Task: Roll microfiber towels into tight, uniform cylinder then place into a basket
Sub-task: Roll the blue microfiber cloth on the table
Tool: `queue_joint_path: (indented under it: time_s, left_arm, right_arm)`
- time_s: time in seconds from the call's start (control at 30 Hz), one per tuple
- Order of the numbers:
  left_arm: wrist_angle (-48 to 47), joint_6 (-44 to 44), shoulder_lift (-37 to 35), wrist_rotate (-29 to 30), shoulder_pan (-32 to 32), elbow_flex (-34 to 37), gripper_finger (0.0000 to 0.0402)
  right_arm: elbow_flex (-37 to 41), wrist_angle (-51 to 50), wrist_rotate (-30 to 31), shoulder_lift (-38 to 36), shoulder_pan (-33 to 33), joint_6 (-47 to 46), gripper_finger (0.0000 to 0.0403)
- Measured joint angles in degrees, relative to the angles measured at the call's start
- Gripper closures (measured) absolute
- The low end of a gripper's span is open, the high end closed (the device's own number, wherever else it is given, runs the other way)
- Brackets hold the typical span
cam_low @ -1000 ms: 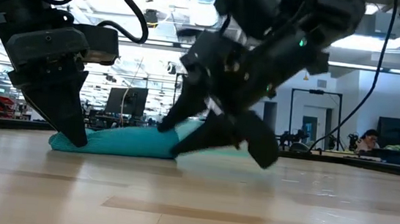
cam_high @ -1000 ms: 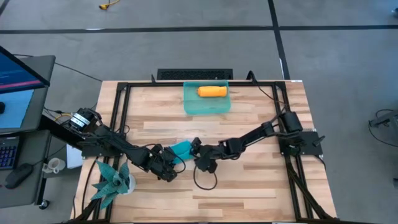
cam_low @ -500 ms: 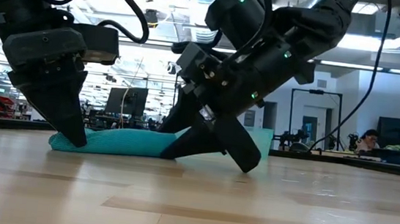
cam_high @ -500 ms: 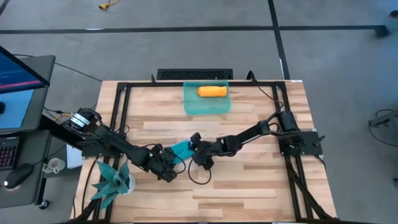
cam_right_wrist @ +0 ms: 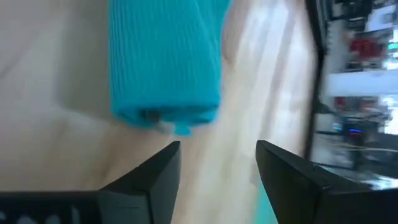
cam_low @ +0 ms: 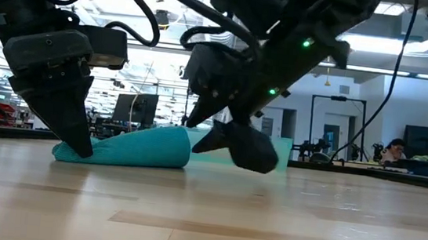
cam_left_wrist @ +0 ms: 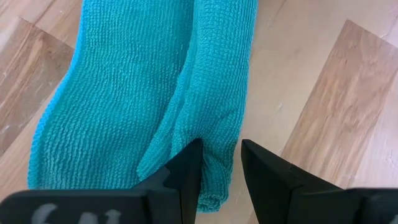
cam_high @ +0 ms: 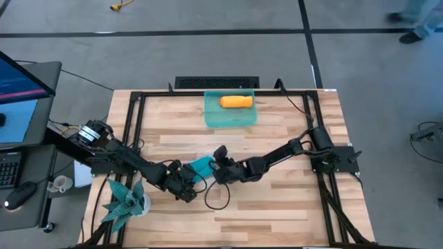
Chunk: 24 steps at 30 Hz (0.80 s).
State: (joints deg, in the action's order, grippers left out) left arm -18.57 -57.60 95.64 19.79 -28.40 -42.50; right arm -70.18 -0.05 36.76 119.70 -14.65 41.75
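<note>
Left pincer astride teal towel

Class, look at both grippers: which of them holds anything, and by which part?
The left gripper pinches the teal towel by a fold at its end. The right gripper is open beside the other end, holding nothing.

Teal towel: rolled, lying on the wooden table; its near end shows the layered edge, with a small flap sticking out beside it.

Right gripper: two dark fingers spread apart, empty, just short of the roll's end and not touching it.

Beyond the table: blurred room with bright lights, a monitor, a doorway and people visible.
</note>
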Motion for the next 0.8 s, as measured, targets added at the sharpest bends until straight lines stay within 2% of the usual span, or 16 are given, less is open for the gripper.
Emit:
queue_joint_path:
  time_s: [0.13,0.37,0.63,0.8]
  left_arm:
    - [0.0,0.0,0.0,0.0,0.0,0.0,0.0290]
    - [0.0,0.0,0.0,0.0,0.0,0.0,0.0290]
    - [0.0,0.0,0.0,0.0,0.0,0.0,0.0290]
    - [0.0,0.0,0.0,0.0,0.0,0.0,0.0290]
  right_arm:
    - [-1.2,-4.7,4.3,0.0,-2.0,2.2,0.0170]
    - [-1.8,-7.9,4.1,0.0,-4.3,0.5,0.0171]
    - [-1.9,-4.8,-4.0,-1.9,-5.9,-2.9,0.0183]
    - [-1.9,-2.0,-10.3,-1.8,-4.0,-5.2,0.0188]
